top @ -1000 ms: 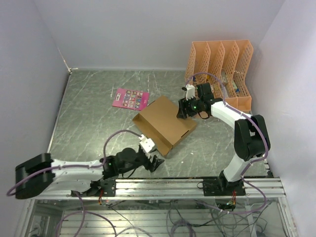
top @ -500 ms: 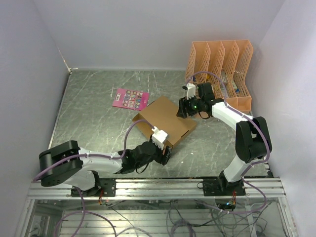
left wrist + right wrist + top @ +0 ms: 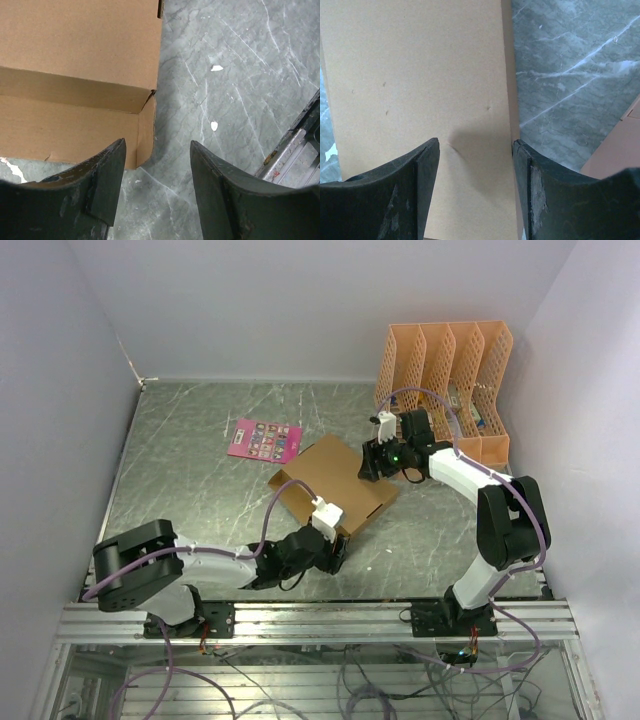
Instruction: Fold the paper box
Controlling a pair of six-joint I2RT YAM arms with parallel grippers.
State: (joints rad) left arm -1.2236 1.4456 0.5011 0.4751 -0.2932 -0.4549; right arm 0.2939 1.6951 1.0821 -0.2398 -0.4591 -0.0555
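The paper box (image 3: 335, 480), plain brown cardboard, lies as a shallow half-folded shape in the middle of the marble table. My left gripper (image 3: 336, 546) sits low at the box's near corner and is open. In the left wrist view the left gripper (image 3: 156, 145) has the corner flap of the box (image 3: 75, 45) between its fingers, nearer the left one. My right gripper (image 3: 372, 464) is over the box's far right edge. There the right gripper (image 3: 476, 142) is open above a flat panel of the box (image 3: 420, 65), its right finger at the panel's edge.
An orange lattice file organizer (image 3: 445, 375) stands at the back right, close behind the right arm; a peach corner of the organizer (image 3: 620, 145) shows in the right wrist view. A pink printed card (image 3: 264, 439) lies left of the box. The metal rail (image 3: 400, 618) runs along the near edge.
My left arm has swung forward and right, bringing its gripper up to the box's near corner, with its jaws a little narrower. The right arm and the box have not moved.
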